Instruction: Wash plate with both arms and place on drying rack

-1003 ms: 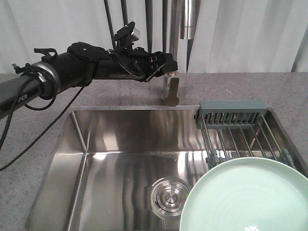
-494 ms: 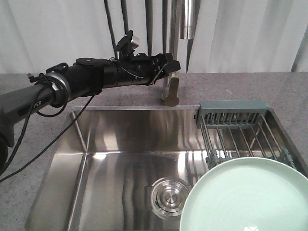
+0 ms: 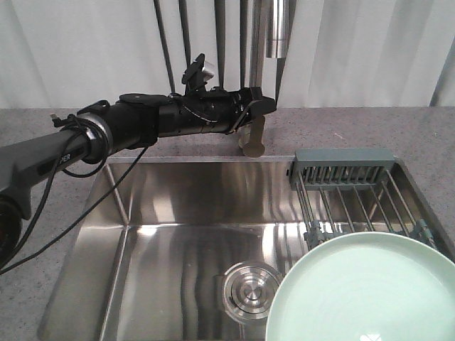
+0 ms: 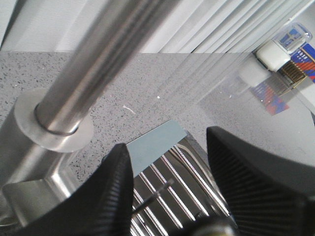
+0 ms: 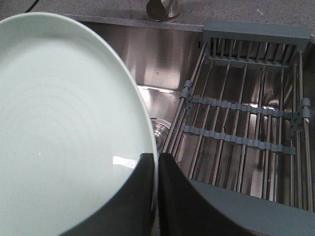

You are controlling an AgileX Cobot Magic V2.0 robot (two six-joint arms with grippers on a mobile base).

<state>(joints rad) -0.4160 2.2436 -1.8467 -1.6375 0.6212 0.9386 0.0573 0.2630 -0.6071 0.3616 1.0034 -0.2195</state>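
The pale mint-green plate [image 3: 362, 291] hangs over the sink's front right corner. In the right wrist view my right gripper [image 5: 156, 158] is shut on the rim of the plate [image 5: 64, 132], one finger on each face. The drying rack [image 3: 355, 192] spans the sink's right end, just behind the plate. My left gripper [image 3: 259, 105] is up at the faucet, beside its stem [image 3: 256, 64] and above the handle [image 3: 252, 136]. In the left wrist view the left gripper [image 4: 167, 140] stands open with nothing between its fingers [image 4: 110, 196]. The faucet pipe [image 4: 98, 64] lies to their left.
The steel sink basin [image 3: 178, 234] has a round drain [image 3: 249, 291] beside the plate. Speckled grey counter [image 3: 64, 213] surrounds the sink. A white curtain hangs behind. The left arm's black cable [image 3: 64, 227] droops over the sink's left rim. A small bottle [image 4: 283, 44] lies on the counter.
My left arm has dipped slightly and reached a little further right, keeping its gripper beside the faucet stem. The plate and right gripper have stayed still.
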